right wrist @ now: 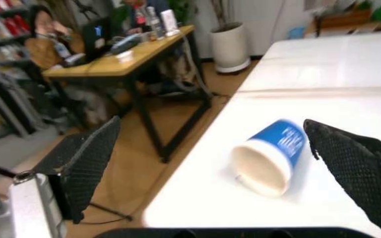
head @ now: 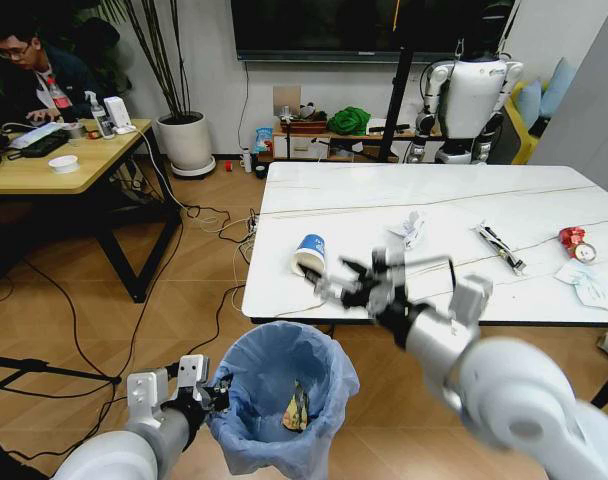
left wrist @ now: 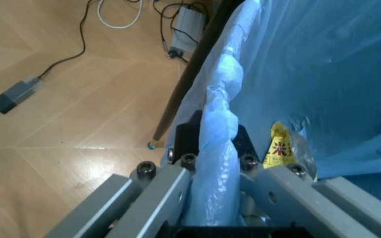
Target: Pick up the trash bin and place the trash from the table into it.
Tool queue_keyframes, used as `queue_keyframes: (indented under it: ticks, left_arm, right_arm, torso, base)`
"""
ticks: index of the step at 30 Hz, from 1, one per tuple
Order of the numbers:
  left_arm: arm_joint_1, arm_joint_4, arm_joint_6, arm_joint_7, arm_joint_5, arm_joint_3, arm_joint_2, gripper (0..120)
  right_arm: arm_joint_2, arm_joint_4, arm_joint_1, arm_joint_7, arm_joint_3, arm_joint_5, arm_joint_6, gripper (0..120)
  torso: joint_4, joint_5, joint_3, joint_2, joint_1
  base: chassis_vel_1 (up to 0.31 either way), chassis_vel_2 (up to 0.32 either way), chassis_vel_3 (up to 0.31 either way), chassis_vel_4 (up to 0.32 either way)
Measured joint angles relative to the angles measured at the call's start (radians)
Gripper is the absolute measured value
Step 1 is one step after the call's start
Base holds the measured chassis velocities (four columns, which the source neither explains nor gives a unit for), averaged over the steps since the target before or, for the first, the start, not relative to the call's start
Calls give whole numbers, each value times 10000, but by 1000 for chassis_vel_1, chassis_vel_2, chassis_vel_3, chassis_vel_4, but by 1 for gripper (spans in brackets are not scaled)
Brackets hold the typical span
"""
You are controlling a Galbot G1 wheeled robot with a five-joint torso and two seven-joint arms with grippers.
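Note:
The trash bin (head: 284,395), lined with a light-blue bag, hangs low in front of the table (head: 384,200). My left gripper (head: 212,392) is shut on the bin's rim; the left wrist view shows its fingers (left wrist: 184,136) clamping the bag (left wrist: 220,119). A yellow wrapper (head: 297,408) lies inside the bin (left wrist: 282,146). A blue-and-white paper cup (head: 309,253) lies on its side near the table's front-left corner. My right gripper (head: 336,282) is open just right of the cup, which sits between its pads (right wrist: 88,163) in the right wrist view (right wrist: 270,156). Crumpled paper (head: 411,228), a stick wrapper (head: 500,247), a red can (head: 572,238) and a pale mask (head: 594,288) lie farther right.
A wooden desk (head: 44,170) with a seated person stands at the far left. A white plant pot (head: 186,140) and another robot (head: 469,95) are by the back wall. Cables (head: 209,225) trail across the wooden floor left of the table.

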Motion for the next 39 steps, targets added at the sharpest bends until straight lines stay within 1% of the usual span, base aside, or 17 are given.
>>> queue_keyframes:
  ticks: [2, 3, 5, 6, 9, 10, 13, 17, 19, 26, 28, 31, 32, 35, 36, 37, 39]
  left_arm:
    - [31, -27, 0, 6, 2, -29, -7, 0]
    - [31, -27, 0, 6, 2, -29, -7, 0]
    - [42, -32, 0, 9, -23, -105, 5, 0]
    - [42, -32, 0, 9, -23, -105, 5, 0]
    - [12, -34, 0, 15, -101, -177, 1, 0]
    - [12, -34, 0, 15, -101, -177, 1, 0]
    - [-48, -37, 0, 28, -135, -147, -27, 0]
    - [-61, -38, 0, 37, -147, -149, -34, 0]
    - [-63, -40, 0, 50, -209, -211, -14, 0]
    - [-44, -45, 0, 56, -278, -292, 3, 0]
    - [-41, -45, 0, 59, -278, -295, -12, 0]
    - [-33, -45, 0, 95, -285, -320, -37, 0]
    - [-33, -45, 0, 95, -285, -320, -37, 0]
    - [-29, -45, 0, 134, -282, -329, -48, 0]
    - [-25, -46, 0, 143, -282, -337, -48, 0]
    - [-25, -46, 0, 143, -282, -337, -48, 0]
    - [-25, -45, 0, 167, -282, -367, -33, 0]
  right_arm:
    - [254, -866, 1304, 98, -973, -779, -66, 100]
    - [254, -866, 1304, 98, -973, -779, -66, 100]
    - [502, -1516, 2050, 459, -1775, -892, -203, 100]
    - [502, -1516, 2050, 459, -1775, -892, -203, 100]
    - [684, -2152, 2450, 800, -2560, -930, -332, 100]
    - [684, -2152, 2450, 800, -2560, -930, -332, 100]
    - [985, -2988, 2611, 1149, -3145, -1111, -380, 100]
    - [1251, -3599, 2673, 1449, -3353, -1195, -390, 100]
    - [1490, -4233, 2744, 1657, -3484, -1313, -392, 100]
    - [1811, -4945, 2832, 1834, -3589, -1338, -390, 99]
    - [1909, -5114, 2837, 1874, -3589, -1349, -384, 97]
    - [1988, -5239, 2837, 2007, -3588, -1321, -395, 82]
    - [1988, -5239, 2837, 2007, -3588, -1321, -395, 82]
    - [2027, -5258, 2882, 2059, -3588, -1308, -412, 69]
    - [2054, -5267, 2902, 2073, -3588, -1304, -413, 63]
    - [2054, -5267, 2902, 2073, -3588, -1304, -413, 63]
    - [2124, -5304, 2942, 2132, -3610, -1292, -398, 52]
  torso:
    - [4, -2, 1, 0, 2]
    - [4, -2, 1, 0, 2]
    - [5, -2, 1, 0, 1]
    - [5, -2, 1, 0, 1]
    - [1, -3, 0, 0, 1]
    - [1, -3, 0, 0, 1]
    - [-1, -2, 0, 0, 0]
    - [1, -1, 1, -1, 1]
    - [1, -3, 0, 0, 1]
    - [1, -3, -1, 0, 0]
    - [2, -2, -1, 0, -1]
    - [1, -2, -1, 0, -1]
    - [1, -2, -1, 0, -1]
    - [0, -2, -1, 0, -1]
    - [1, -2, -1, 0, -1]
    - [1, -2, -1, 0, -1]
    - [1, -2, -1, 0, -1]
  base:
    - [0, 0, 0, 0]
    - [0, 0, 0, 0]
    - [0, 0, 0, 0]
    - [0, 0, 0, 0]
    - [0, 0, 0, 0]
    - [0, 0, 0, 0]
    - [0, 0, 0, 0]
    - [0, 0, 0, 0]
    - [0, 0, 0, 0]
    - [0, 0, 0, 0]
    - [0, 0, 0, 0]
    - [0, 0, 0, 0]
    - [0, 0, 0, 0]
    - [0, 0, 0, 0]
    - [0, 0, 0, 0]
    - [0, 0, 0, 0]
    - [0, 0, 0, 0]
